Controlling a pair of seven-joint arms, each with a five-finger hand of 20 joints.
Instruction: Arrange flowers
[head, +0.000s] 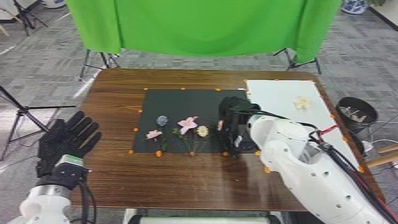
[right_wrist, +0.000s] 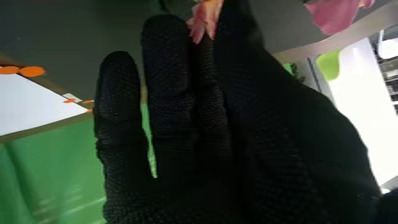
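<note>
Flower petals (right_wrist: 204, 22) show by the right hand (head: 236, 117), its fingers nearly straight; whether gripped, I cannot tell.

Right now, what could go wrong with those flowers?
The right hand is right by a salmon-pink flower, so it might crush petals. The large pink flower and cream flower lie close together on the dark mat; a sideways brush could shift both.

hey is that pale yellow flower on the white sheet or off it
On: the pale yellow flower lies well inside the edges of the white sheet.
</note>
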